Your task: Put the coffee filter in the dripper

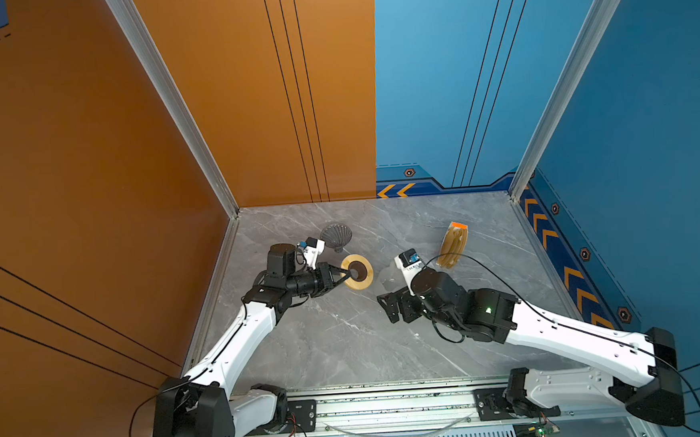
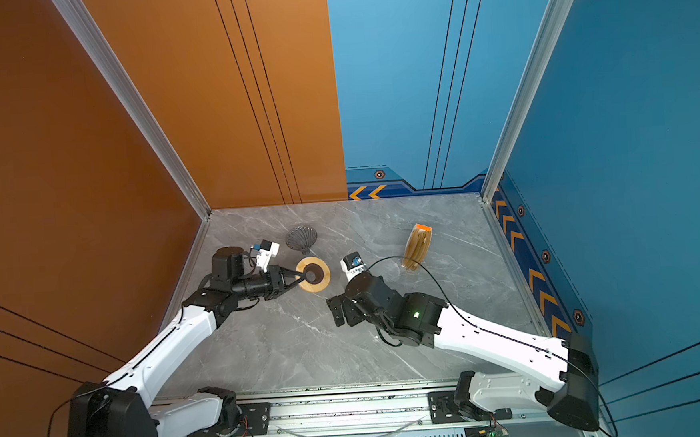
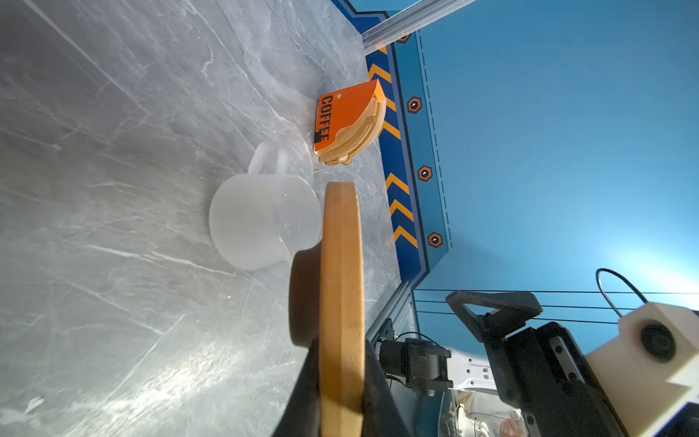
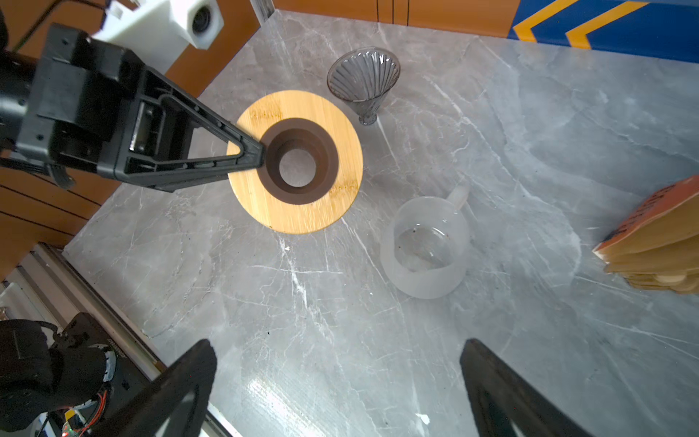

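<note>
Left claw [image 4: 261,151] is pinching the wooden ring [image 4: 302,215] by its inner edge, right claw [image 4: 336,344] is hanging spread wide over the bench [image 1: 347,344] (frosted jug [image 4: 423,282] nearby). Dripper [image 1: 336,236] is standing upright twd the back, just behind the ring, apart from both claws.

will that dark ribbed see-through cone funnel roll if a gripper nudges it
Probably not: the dark ribbed see-through cone funnel stands upright on the marble table, so it would likely slide or tip first. Its thin walls look light and perhaps slippery.
</note>
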Robot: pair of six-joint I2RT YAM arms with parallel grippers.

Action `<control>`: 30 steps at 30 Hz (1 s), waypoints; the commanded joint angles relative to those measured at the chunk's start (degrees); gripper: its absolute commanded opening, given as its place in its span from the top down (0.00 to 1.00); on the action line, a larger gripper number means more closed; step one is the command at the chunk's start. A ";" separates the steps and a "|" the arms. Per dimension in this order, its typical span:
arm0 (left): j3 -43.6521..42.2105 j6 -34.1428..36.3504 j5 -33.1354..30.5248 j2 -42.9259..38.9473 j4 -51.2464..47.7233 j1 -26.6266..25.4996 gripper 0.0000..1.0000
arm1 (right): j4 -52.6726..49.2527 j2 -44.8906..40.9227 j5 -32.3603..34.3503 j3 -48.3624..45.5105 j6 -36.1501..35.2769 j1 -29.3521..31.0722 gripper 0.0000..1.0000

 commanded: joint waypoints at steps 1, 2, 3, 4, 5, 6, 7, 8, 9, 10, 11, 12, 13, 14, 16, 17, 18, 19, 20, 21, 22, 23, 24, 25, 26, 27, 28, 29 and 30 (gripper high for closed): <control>2.72 -2.38 2.24 2.87 5.86 -1.99 0.87 | -3.35 -4.16 -1.40 -0.17 -1.89 -3.16 0.00; 2.95 -2.39 2.00 3.68 6.27 -2.75 0.87 | -4.03 -5.01 -2.92 0.09 -2.16 -4.82 0.00; 3.26 -2.63 1.63 4.61 7.18 -3.64 0.87 | -4.84 -5.92 -5.09 0.33 -2.56 -6.85 0.00; 3.64 -2.84 1.20 5.51 8.06 -4.43 0.87 | -5.41 -6.77 -7.21 0.52 -3.03 -8.75 0.00; 3.85 -3.26 1.02 6.29 8.89 -5.14 0.87 | -5.60 -7.67 -8.88 0.46 -3.28 -10.21 0.00; 4.32 -3.96 1.09 7.41 9.86 -5.80 0.87 | -5.71 -8.62 -11.05 0.38 -3.58 -12.08 0.00; 4.71 -4.59 1.16 8.53 10.79 -6.34 0.87 | -5.78 -9.32 -13.03 0.19 -3.67 -13.46 0.00; 5.14 -5.30 1.24 9.44 11.57 -6.70 0.87 | -6.02 -9.98 -14.27 0.17 -3.62 -14.62 0.00; 5.61 -6.02 1.59 10.60 12.58 -7.11 0.87 | -6.45 -10.61 -15.35 0.19 -3.76 -15.70 0.00; 6.29 -6.61 2.14 11.87 12.97 -7.52 0.87 | -7.00 -11.11 -16.58 0.29 -3.85 -16.92 0.00; 7.03 -7.09 2.63 12.97 13.16 -7.95 0.87 | -7.61 -11.56 -17.35 0.55 -4.15 -17.58 0.00; 7.88 -7.39 3.30 14.24 13.33 -8.59 0.87 | -8.24 -12.06 -18.13 0.62 -4.34 -18.62 0.00; 8.47 -7.76 3.68 15.07 13.45 -9.01 0.87 | -8.50 -12.58 -18.92 0.46 -4.54 -19.37 0.00; 9.13 -8.22 3.92 15.91 13.96 -9.64 0.87 | -8.44 -13.15 -20.10 -0.01 -4.73 -20.34 0.00; 9.97 -9.31 4.70 17.20 15.07 -10.23 0.87 | -8.26 -13.91 -21.19 -0.93 -4.87 -22.38 0.00; 10.47 -9.74 5.06 17.76 15.43 -10.22 0.87 | -8.18 -14.18 -21.00 -1.55 -5.00 -22.61 0.00; 11.07 -10.18 5.37 18.35 15.54 -10.26 0.87 | -7.97 -14.61 -20.56 -2.18 -5.22 -22.58 0.00; 11.59 -10.65 5.74 18.82 15.60 -10.19 0.87 | -7.71 -15.01 -20.13 -2.79 -5.29 -22.62 0.00; 12.15 -11.12 6.20 19.43 15.46 -10.25 0.87 | -7.33 -15.45 -19.13 -3.43 -5.29 -22.62 0.00; 12.56 -11.50 6.35 19.94 15.55 -10.41 0.87 | -7.06 -15.97 -18.13 -3.91 -5.02 -22.58 0.00; 12.72 -11.84 6.28 20.42 15.53 -10.50 0.87 | -6.67 -16.34 -17.46 -4.36 -4.85 -22.60 0.00; 12.70 -12.28 6.06 20.94 15.52 -10.59 0.87 | -6.20 -16.86 -16.62 -4.95 -4.61 -22.57 0.00; 12.79 -12.62 6.03 21.56 15.56 -10.69 0.87 | -5.99 -17.16 -15.97 -5.25 -4.44 -22.56 0.00; 12.80 -12.71 6.08 22.00 15.57 -10.84 0.87 | -6.06 -17.28 -15.63 -5.32 -4.31 -22.60 0.00; 12.64 -12.93 5.96 22.60 15.55 -10.91 0.87 | -6.02 -17.37 -15.30 -5.37 -4.23 -22.63 0.00; 12.40 -12.94 5.70 22.97 15.54 -11.03 0.87 | -5.91 -17.37 -15.23 -5.46 -4.21 -22.59 0.00; 12.32 -12.86 5.46 23.09 15.54 -10.99 0.87 | -5.74 -17.29 -15.37 -5.61 -4.21 -22.62 0.00; 12.23 -12.76 5.32 23.36 15.59 -11.04 0.87 | -5.64 -17.05 -15.65 -5.68 -4.21 -22.63 0.00; 12.20 -12.66 5.21 23.62 15.55 -11.00 0.87 | -5.54 -16.75 -15.74 -5.80 -4.06 -22.63 0.00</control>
